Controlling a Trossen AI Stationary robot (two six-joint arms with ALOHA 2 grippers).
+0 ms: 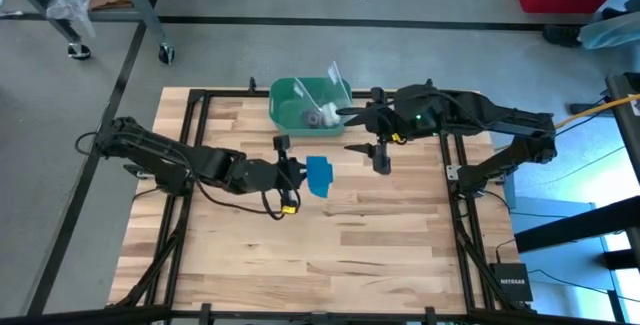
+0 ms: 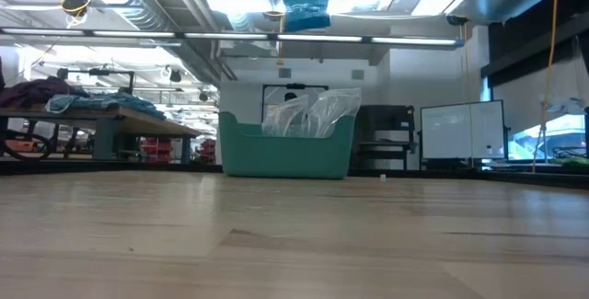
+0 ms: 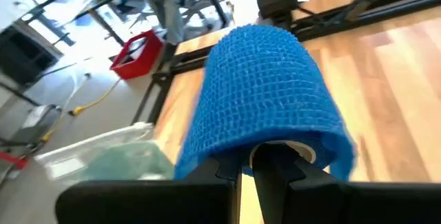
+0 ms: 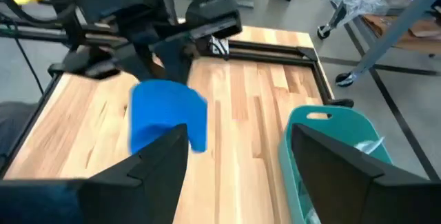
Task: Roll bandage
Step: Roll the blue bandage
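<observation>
High view shows the left gripper (image 1: 297, 175) near the middle of the wooden worktop (image 1: 330, 255), clamped tight on one end of the blue bandage (image 1: 320, 175). The bandage hangs from that grip as a short folded band, lifted clear of the wood; in the low view it shows only at the top edge, well above the surface. From the left wrist view the bandage (image 3: 265, 107) drapes over and just past the closed fingers (image 3: 272, 172), its mesh weave curving like a loose loop. Just right of the bandage, the right gripper (image 1: 380, 155) hovers with its jaws spread wide, holding nothing and apart from the fabric. Beyond both, at the far edge, stands a green bin (image 1: 290, 105) with clear plastic inside.
</observation>
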